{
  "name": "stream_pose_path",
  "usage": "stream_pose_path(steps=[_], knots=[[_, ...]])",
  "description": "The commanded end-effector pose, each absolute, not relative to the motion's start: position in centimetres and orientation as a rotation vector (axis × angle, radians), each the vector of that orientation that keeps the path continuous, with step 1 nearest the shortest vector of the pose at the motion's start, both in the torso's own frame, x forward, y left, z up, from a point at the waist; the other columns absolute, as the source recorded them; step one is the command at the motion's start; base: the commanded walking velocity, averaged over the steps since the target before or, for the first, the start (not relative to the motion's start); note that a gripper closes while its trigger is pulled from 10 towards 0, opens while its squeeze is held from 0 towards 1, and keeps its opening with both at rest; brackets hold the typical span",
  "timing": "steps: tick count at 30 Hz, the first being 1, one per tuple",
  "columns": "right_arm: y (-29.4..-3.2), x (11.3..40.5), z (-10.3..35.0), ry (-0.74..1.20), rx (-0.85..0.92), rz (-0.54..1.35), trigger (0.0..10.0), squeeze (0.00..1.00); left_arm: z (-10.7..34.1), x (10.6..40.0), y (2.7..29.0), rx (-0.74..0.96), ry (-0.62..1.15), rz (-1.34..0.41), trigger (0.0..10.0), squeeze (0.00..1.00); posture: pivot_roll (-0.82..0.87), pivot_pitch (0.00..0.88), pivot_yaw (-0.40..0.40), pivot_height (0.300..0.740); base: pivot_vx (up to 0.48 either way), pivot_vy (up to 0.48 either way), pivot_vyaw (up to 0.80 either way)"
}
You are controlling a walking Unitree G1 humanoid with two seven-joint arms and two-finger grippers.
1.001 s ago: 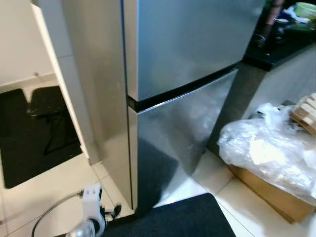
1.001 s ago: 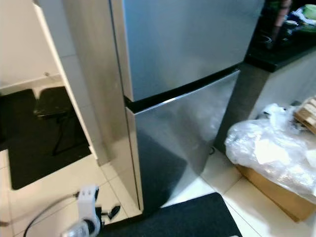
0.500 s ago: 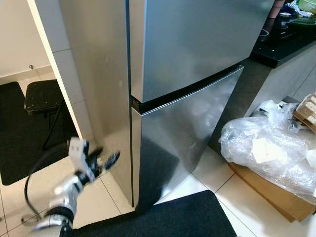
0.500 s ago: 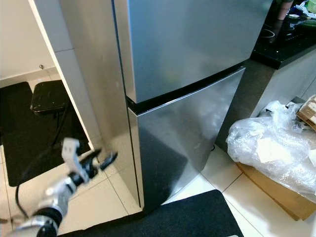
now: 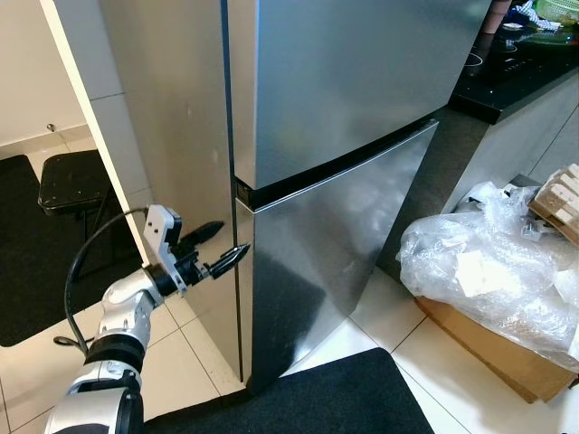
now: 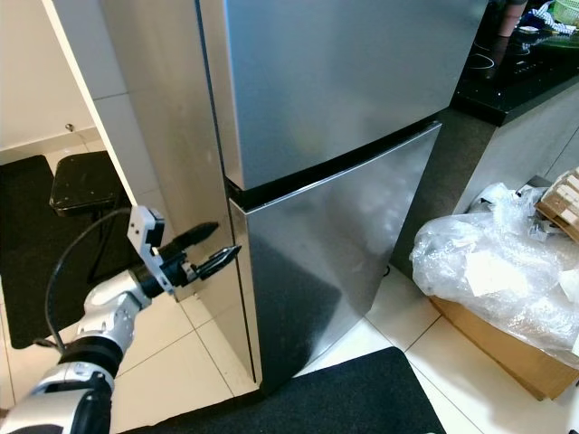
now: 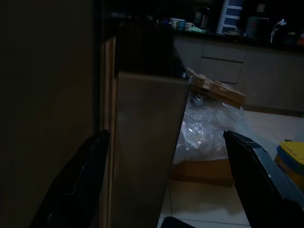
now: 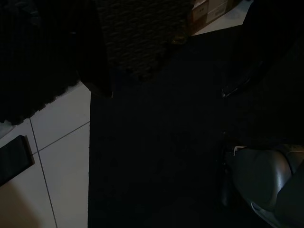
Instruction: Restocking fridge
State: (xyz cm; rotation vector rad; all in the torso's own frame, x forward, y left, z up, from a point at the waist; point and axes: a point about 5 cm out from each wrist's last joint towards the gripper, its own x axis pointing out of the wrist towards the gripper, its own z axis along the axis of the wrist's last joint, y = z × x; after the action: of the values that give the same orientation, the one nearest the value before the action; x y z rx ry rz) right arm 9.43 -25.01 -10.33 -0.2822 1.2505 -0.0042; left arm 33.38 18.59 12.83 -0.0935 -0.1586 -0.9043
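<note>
The fridge (image 5: 344, 136) stands upright on the tiled floor (image 5: 181, 362), its long axis vertical, a tall steel two-door unit whose front faces the robot's right and slightly toward the camera. Both doors are closed: the upper door (image 5: 353, 81) and the lower door (image 5: 335, 244) meet at a dark horizontal seam (image 5: 335, 167) that slants with the perspective. The fridge's left side panel (image 5: 181, 136) faces the camera, and its near vertical corner runs down to the floor beside a black mat (image 5: 317, 398).

The left gripper (image 5: 222, 242) is raised at that near corner, just under the level of the seam, at the top of the lower door's edge. Its two black fingers (image 5: 206, 231) are spread apart and hold nothing; one tip lies against or just beside the door's edge, the other over the side panel. In the left wrist view the fingers (image 7: 259, 168) straddle the fridge's corner (image 7: 147, 142), one to each side. A black cable (image 5: 86, 271) loops from the wrist.

The right arm hangs idle; its wrist view is very dark, showing dark mat and pale tile (image 8: 47, 156), and I cannot tell how its fingers stand.

To the fridge's right on the floor sits a cardboard box (image 5: 488, 348) covered with crumpled clear plastic (image 5: 488, 271). A black countertop (image 5: 516, 63) lies behind it, and a black stool (image 5: 72, 181) stands to the fridge's left.
</note>
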Motion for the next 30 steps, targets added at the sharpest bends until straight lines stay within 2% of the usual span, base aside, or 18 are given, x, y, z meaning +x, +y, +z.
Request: stream_pose_path(steps=[1, 9, 18, 30], knots=[[-25.1, 9.3, -10.3, 1.249, -0.270, -0.022, 10.0, 0.00, 13.7, 33.8, 19.2, -0.061, -0.187, -0.864, 10.0, 0.00, 0.03, 0.000, -0.031, 0.740, 0.000, 0.000, 0.00], [-25.1, 9.0, -10.4, 1.256, -0.270, -0.022, 10.0, 0.00, 14.1, 34.2, 17.9, -0.051, -0.198, -0.859, 10.0, 0.00, 0.03, 0.000, -0.032, 0.740, 0.000, 0.000, 0.00], [-25.1, 9.1, -10.4, 1.253, -0.276, -0.023, 10.0, 0.00, 12.9, 33.5, 15.0, -0.166, -0.130, -1.043, 10.0, 0.00, 0.02, 0.000, -0.027, 0.740, 0.000, 0.000, 0.00], [-24.9, 9.0, -10.5, 1.254, -0.267, -0.030, 10.0, 0.00, 13.2, 34.7, 15.3, -0.124, -0.127, -0.902, 10.0, 0.00, 0.01, 0.000, -0.018, 0.740, 0.000, 0.000, 0.00]])
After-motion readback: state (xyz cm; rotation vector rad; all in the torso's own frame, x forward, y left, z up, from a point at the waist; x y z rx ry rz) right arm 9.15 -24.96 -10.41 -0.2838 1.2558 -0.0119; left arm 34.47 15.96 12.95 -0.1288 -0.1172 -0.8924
